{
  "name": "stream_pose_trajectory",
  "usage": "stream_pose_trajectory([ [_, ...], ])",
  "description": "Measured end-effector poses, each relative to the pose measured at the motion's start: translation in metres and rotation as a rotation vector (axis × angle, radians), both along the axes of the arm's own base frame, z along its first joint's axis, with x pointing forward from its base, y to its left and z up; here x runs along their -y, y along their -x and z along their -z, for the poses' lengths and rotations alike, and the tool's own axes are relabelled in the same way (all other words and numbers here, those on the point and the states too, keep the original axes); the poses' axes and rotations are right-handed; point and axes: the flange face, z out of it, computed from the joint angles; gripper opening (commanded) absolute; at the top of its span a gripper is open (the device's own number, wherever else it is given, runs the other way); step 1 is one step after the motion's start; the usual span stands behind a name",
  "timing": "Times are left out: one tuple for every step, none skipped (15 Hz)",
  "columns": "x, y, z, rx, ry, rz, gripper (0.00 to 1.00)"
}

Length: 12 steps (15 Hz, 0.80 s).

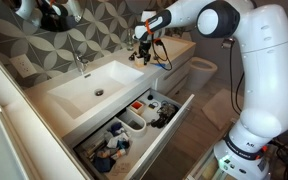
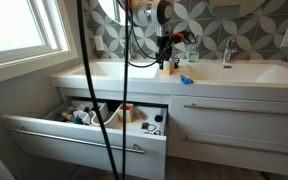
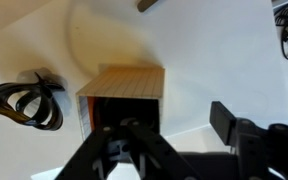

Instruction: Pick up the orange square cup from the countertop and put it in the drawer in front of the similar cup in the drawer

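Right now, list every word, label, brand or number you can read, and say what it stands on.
No text can be read in any view.
orange square cup: no print shows in the wrist view.
toiletries in the drawer: any labels are too small and blurred to read.

Wrist view: tool (image 3: pixel 164 135) blurred, cut off by the bottom edge, covers the lower part of the cup (image 3: pixel 122 85), so grip unreadable; in both exterior views the cup is too small to tell; a hanging cable (image 2: pixel 81 60) hides a strip of the drawer (image 2: pixel 54 128), contents too small to name.
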Motion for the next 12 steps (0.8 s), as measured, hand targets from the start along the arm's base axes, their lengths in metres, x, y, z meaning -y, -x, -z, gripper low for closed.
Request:
stream_pose_trajectory([
  [0.0001, -0.0003, 0.0005, -0.002, 0.000, 0.000, 0.30],
  [0.0002, -0.0005, 0.0003, -0.003, 0.000, 0.001, 0.24],
  [0.0003, -0.0008, -0.0003, -0.003, 0.000, 0.002, 0.16],
  [0.0006, -0.0013, -0.0013, -0.001, 0.000, 0.004, 0.10],
  [0.0009, -0.0017, -0.0023, 0.001, 0.000, 0.008, 0.02],
  [0.0011, -0.0021, -0.0033, 0.003, -0.001, 0.013, 0.01],
  [0.0014, -0.0026, -0.0043, 0.005, -0.001, 0.021, 0.00],
  [0.0017, -0.0031, -0.0053, 0.007, -0.002, 0.031, 0.00],
  [0.0018, -0.0036, -0.0060, 0.008, -0.004, 0.042, 0.01],
  [0.0018, -0.0040, -0.0064, 0.009, -0.005, 0.054, 0.01],
  [0.0019, -0.0040, -0.0063, 0.009, -0.006, 0.065, 0.02],
  [0.0019, -0.0039, -0.0061, 0.008, -0.007, 0.074, 0.02],
])
